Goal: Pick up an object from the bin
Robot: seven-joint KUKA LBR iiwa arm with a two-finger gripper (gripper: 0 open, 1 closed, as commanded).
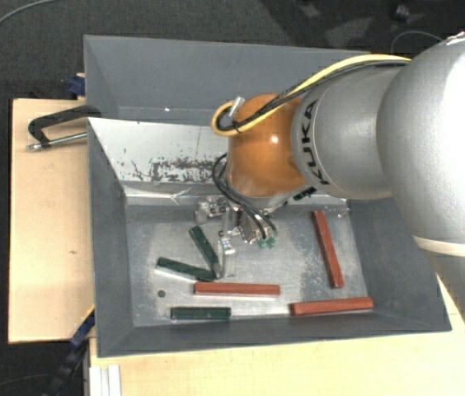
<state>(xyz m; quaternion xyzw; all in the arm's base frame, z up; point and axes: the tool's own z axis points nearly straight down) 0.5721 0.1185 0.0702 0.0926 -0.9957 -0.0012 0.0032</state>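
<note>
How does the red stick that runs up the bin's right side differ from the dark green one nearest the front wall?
The red stick is reddish-brown, the green stick dark green. The red stick runs nearly up and down the view; the green stick lies crosswise by the front wall. The red stick looks longer than the green stick. Both are slim flat bars on the bin floor, clear of the gripper.

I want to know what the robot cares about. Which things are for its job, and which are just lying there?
Likely for the job: robot arm; tilted green stick nearest its tip; grey bin.

Just lying about: left green stick; front green stick; three red sticks.
</note>
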